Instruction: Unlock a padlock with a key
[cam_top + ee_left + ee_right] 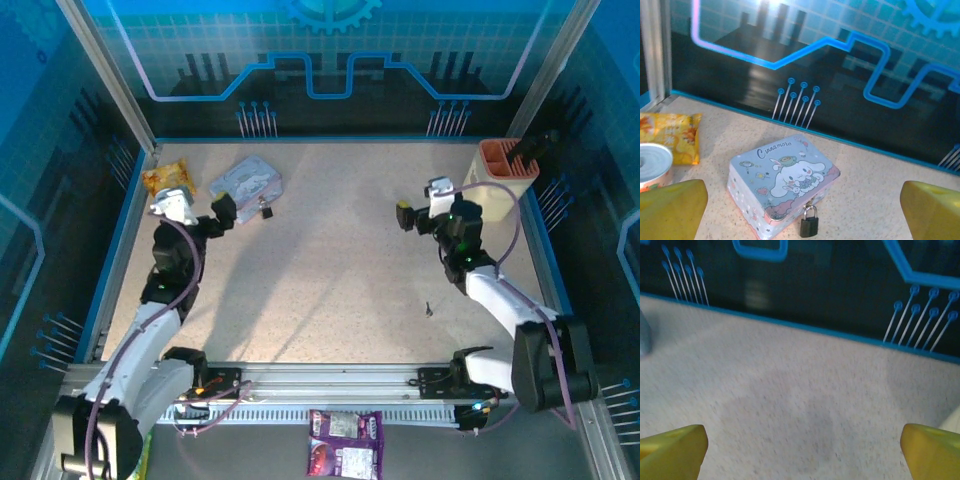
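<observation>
Dark padlock [809, 221] hangs on the tin's [785, 175] latch before the spread, empty left gripper [222, 215]; right gripper [408, 215] spread too; that sliver nearer the bases is probably the key [428, 309], needing pickup first.

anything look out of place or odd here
The key lies alone on the right of the table, far from the padlock, which sits against the tin. A purple snack packet lies beyond the near rail, off the table. Nothing looks spilled or damaged.
</observation>
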You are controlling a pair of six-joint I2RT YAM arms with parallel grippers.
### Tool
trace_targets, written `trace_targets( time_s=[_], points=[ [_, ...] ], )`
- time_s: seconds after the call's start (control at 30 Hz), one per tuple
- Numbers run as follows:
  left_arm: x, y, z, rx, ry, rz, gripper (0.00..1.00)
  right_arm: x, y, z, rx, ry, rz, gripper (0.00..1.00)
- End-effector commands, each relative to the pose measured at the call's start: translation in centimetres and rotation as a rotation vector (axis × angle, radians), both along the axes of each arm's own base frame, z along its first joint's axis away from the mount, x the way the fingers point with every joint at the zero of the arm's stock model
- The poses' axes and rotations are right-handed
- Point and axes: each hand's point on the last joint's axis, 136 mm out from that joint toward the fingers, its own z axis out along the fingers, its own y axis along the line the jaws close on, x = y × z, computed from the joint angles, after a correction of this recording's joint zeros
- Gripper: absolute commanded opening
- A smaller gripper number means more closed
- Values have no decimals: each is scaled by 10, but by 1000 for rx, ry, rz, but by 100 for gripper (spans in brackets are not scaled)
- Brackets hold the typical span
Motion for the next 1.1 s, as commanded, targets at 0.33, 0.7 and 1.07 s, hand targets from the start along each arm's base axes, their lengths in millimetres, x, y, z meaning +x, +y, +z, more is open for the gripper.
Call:
trace_targets(
  time_s=[0.33, 0.7, 1.07],
  points=[
    [-46, -42, -70, -344, 282, -194, 99, -75, -17, -34, 346, 530, -193, 100],
    [-54, -119, -108, -203, 409, -456, 99, -145, -20, -75, 296, 764, -336, 97],
    [-63, -153, -139, -137, 429, -581, 99, -194, -30, -128, 242, 909, -582, 93]
  ],
)
